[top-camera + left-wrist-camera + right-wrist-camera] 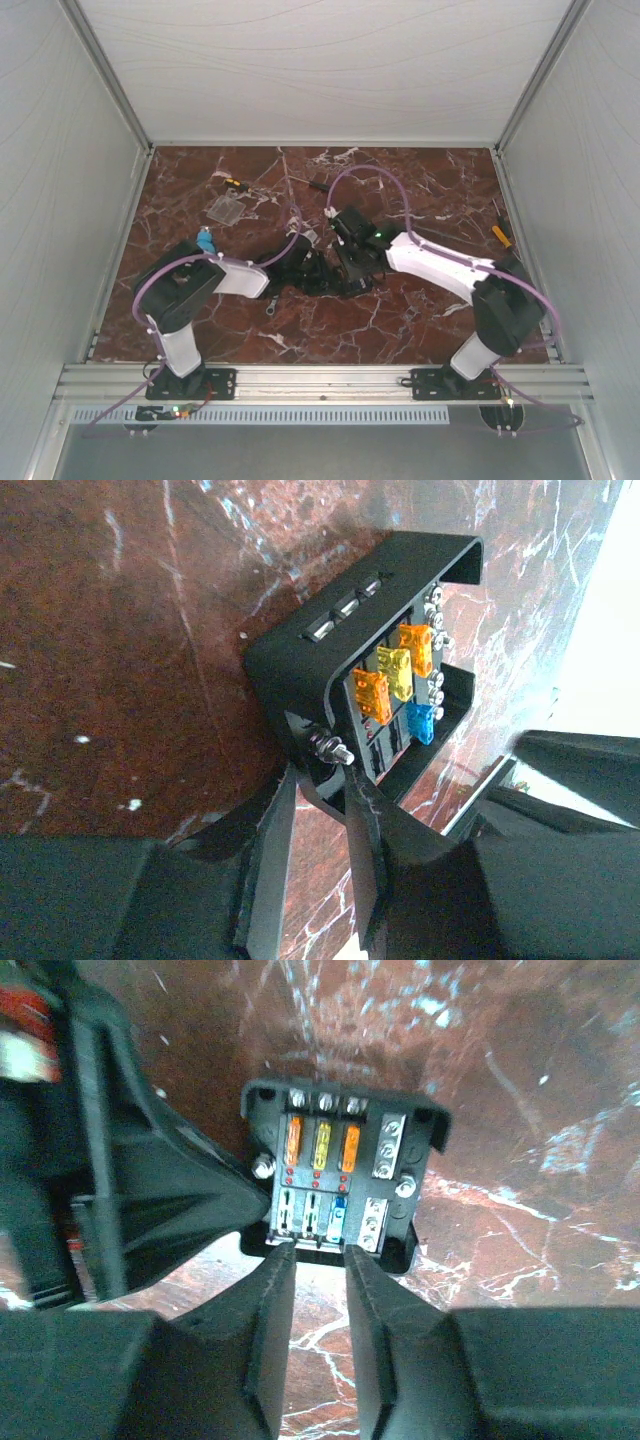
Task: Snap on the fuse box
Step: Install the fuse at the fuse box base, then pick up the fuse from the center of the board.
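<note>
1. The clear cover (228,210) lies flat on the tabletop (400,320), well apart from the fuse box (370,670), to the left and farther back. It looks thin and smooth. Fingers coming down on it could skid it across the marble instead of lifting it.
2. The left end effector (325,780) is narrow, pinching one corner flange of the fuse box beside a bolt (335,748). That is a small hold at one corner. A press hard enough to snap the cover on would likely twist the box about that corner or pull it free.
3. The fuse box sits mid-tabletop between both end effectors, with its orange, yellow and blue fuses (322,1143) bare. I cannot tell whether it rests flat or has one edge raised. If it is tilted, the cover could seat crooked and latch on one side only.
4. The right end effector (317,1255) is slightly parted with nothing between its fingers. Its tips are just at the box's near edge. A careless move could nudge the box against the left hold, clip the terminal screws (392,1145), or bump the left end effector close by.
</note>
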Controlling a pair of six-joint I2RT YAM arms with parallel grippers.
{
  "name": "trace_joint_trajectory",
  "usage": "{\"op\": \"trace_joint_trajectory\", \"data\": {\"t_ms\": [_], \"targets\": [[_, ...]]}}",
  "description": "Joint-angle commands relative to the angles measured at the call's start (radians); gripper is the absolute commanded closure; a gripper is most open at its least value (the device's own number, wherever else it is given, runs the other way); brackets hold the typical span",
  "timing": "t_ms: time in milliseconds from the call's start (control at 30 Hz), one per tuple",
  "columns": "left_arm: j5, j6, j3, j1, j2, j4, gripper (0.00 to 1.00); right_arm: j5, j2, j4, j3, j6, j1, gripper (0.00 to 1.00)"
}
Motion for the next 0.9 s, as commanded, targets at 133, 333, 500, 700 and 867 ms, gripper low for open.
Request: {"op": "trace_joint_trajectory", "data": {"t_ms": [133, 333, 500, 700, 867], "targets": [[-0.021, -0.029, -0.014, -0.047, -0.037, 0.051, 0.69, -0.009, -0.149, 0.113, -0.027, -0.021, -0.035, 0.65], [-0.106, 0.012, -0.06, -0.033, -0.163, -0.014, 0.61, -0.046, -0.144, 0.18, -0.041, -0.059, -0.03, 0.57], [-0.135, 0.076, -0.133, 0.063, -0.306, -0.088, 0.5, -0.057, -0.083, 0.246, -0.009, -0.108, -0.009, 0.51], [-0.153, 0.158, -0.219, 0.227, -0.467, -0.17, 0.35, -0.104, 0.068, 0.321, 0.075, -0.215, 0.037, 0.49], [-0.227, 0.234, -0.254, 0.329, -0.575, -0.253, 0.16, -0.209, 0.19, 0.372, 0.162, -0.349, 0.049, 0.44]]}}
